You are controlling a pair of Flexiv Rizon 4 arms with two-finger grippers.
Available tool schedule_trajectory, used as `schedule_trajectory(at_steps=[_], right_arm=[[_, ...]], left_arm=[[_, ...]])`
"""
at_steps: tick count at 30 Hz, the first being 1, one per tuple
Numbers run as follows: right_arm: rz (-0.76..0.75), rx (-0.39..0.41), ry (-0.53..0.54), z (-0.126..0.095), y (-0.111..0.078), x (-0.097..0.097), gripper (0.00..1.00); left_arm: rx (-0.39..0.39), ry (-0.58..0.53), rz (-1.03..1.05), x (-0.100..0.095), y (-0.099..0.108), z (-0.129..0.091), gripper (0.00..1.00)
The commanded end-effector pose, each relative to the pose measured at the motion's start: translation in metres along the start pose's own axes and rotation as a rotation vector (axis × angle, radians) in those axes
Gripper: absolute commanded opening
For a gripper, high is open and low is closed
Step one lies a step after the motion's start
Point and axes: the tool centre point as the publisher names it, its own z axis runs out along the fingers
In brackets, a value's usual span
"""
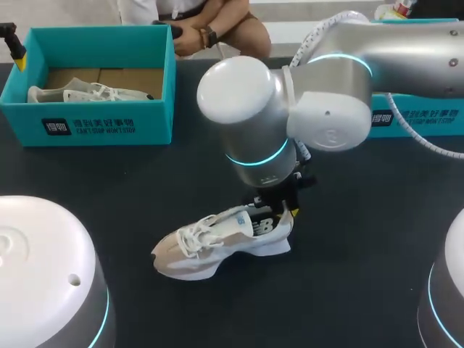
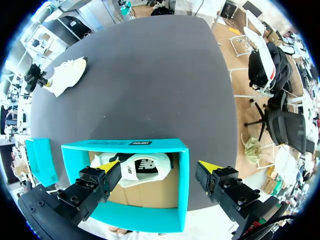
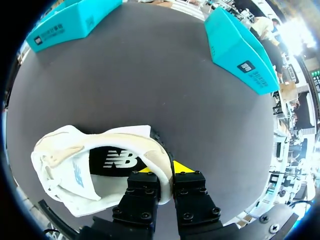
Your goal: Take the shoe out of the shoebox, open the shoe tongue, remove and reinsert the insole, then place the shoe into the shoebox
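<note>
1. Nearest on the bench (image 1: 362,290), about the middle: shoe (image 1: 217,243), out of the box and resting on its sole.
2. Long axis across the bench: toe to the left and slightly nearer, heel to the right.
3. At the heel: right hand (image 3: 167,170), clamped on the heel collar, one finger inside the shoe and the other outside.
4. Leftward of that grip, along the long axis: tongue and laces, the laces tied as far as can be told.
5. Likely step in hand: setting the shoe down on the bench, with the heel held by the right hand. Opening the tongue afterwards probably calls for a reach from the left, onto the lace end and away from the heel.
6. Far left, well apart from the shoe: box (image 1: 101,123), open at the top, with a second shoe (image 2: 142,167) lying inside.
7. Above that box: left hand (image 2: 159,170), fingers spread wide and gripping nothing.
8. Nearer of the two by far: right hand, already touching. Long way across the bench to the toe for the left.
</note>
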Motion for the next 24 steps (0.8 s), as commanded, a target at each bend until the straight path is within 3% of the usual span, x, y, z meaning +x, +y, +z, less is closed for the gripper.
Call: schedule_trajectory(at_steps=[1,19,20,21,23,24], right_arm=[[0.000,0.004,-0.010,0.004,0.001,0.006,0.00],[-0.040,-0.001,-0.043,0.011,0.012,0.009,0.00],[-0.035,-0.001,-0.040,0.011,0.012,0.010,0.05],[-0.034,-0.001,-0.039,0.011,0.011,0.009,0.27],[-0.028,-0.004,-0.036,0.007,0.011,0.008,0.50],[-0.029,-0.005,-0.032,0.004,0.012,0.008,0.86]], left_arm=[[-0.002,0.003,0.001,0.000,-0.002,0.000,1.00],[-0.002,0.003,0.001,0.000,-0.002,0.000,1.00],[-0.002,0.003,0.001,0.000,-0.002,0.000,1.00],[-0.002,0.003,0.001,0.000,-0.002,0.000,1.00],[-0.002,0.003,0.001,0.000,-0.002,0.000,1.00],[-0.002,0.003,0.001,0.000,-0.002,0.000,1.00]])
